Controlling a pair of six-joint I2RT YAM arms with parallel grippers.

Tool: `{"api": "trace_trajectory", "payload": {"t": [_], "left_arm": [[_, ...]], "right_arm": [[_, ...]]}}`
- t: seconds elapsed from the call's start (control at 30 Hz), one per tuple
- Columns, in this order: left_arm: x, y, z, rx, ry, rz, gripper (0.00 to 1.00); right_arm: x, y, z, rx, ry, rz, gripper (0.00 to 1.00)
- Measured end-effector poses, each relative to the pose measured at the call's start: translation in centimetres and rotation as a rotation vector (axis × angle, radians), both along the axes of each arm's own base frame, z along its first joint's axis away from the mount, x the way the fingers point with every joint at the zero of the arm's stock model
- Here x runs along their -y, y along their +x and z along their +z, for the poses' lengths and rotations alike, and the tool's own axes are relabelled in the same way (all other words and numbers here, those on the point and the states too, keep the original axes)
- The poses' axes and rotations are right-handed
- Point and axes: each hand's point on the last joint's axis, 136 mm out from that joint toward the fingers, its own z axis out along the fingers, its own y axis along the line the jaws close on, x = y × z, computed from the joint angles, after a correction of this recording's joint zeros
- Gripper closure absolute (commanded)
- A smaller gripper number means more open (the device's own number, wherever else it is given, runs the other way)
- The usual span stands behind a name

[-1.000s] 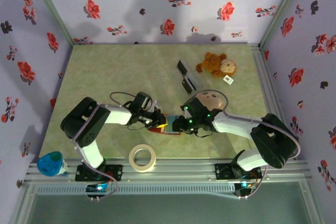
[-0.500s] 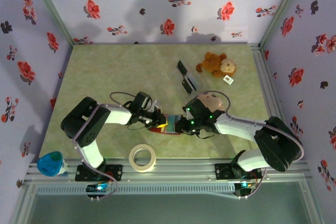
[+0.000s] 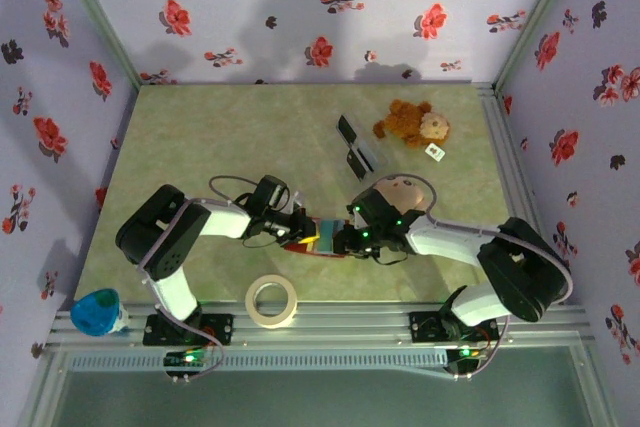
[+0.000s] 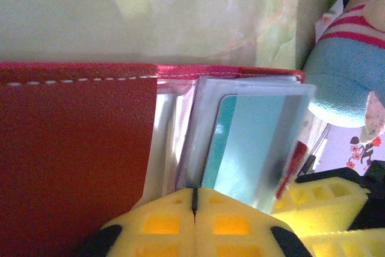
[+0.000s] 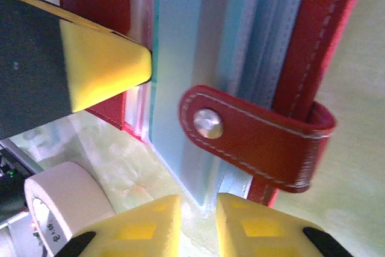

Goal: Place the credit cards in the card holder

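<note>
- The small red folding wallet (image 4: 72, 148) lay open on the mottled green table top (image 3: 200, 147), near the front edge, between the tips of the two arms.
- The left gripper (image 4: 194, 200) was clenched, its yellow pads pressed flat together at the edge of the wallet's clear pockets (image 4: 174, 130). I could not tell whether it pinched one of them.
- The right gripper (image 5: 198, 209) was part open near the corner of a pale teal flat plastic card (image 5: 180, 58), which sat among those pockets.
- A red strap with a metal snap (image 5: 252, 136) lay across the pockets.
- A cream roll of tape (image 3: 272, 301) lay just in front of the wallet.
- Well behind it, dark flat cards (image 3: 347, 131) lay beside a brown plush bear (image 3: 412, 124).
</note>
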Motion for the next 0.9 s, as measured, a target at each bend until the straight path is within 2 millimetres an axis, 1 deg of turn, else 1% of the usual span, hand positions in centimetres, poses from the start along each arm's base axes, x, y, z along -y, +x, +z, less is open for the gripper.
{"api": "trace_trajectory", "payload": {"t": [0.07,0.3,0.33,0.4,0.43,0.53,0.73,0.83,0.9], "left_arm": [[0.0,0.0,0.0,0.0,0.0,0.0,0.96],[0.0,0.0,0.0,0.0,-0.007,0.004,0.96],[0.0,0.0,0.0,-0.001,-0.008,0.006,0.96],[0.0,0.0,0.0,-0.004,-0.009,0.008,0.96],[0.0,0.0,0.0,-0.003,-0.01,0.009,0.96],[0.0,0.0,0.0,-0.003,-0.012,0.01,0.96],[0.1,0.1,0.1,-0.002,-0.019,0.017,0.93],[0.1,0.1,0.1,-0.002,-0.023,0.021,0.94],[0.1,0.1,0.1,-0.001,-0.026,0.023,0.94]], "right_arm": [[0.0,0.0,-0.1,-0.002,0.0,0.001,0.83],[-0.1,0.0,-0.1,0.003,0.0,0.008,0.84],[-0.1,0.0,-0.1,0.003,0.0,0.008,0.83],[-0.1,0.0,-0.1,0.002,0.001,0.008,0.75],[-0.1,0.0,0.0,0.002,0.003,0.01,0.74],[-0.2,0.0,0.1,0.005,0.01,0.019,0.72],[-0.8,0.1,0.8,0.027,0.047,0.038,0.8],[-1.2,0.3,1.2,0.038,0.071,0.044,0.8],[-1.4,0.4,1.5,0.045,0.083,0.046,0.77]]}}
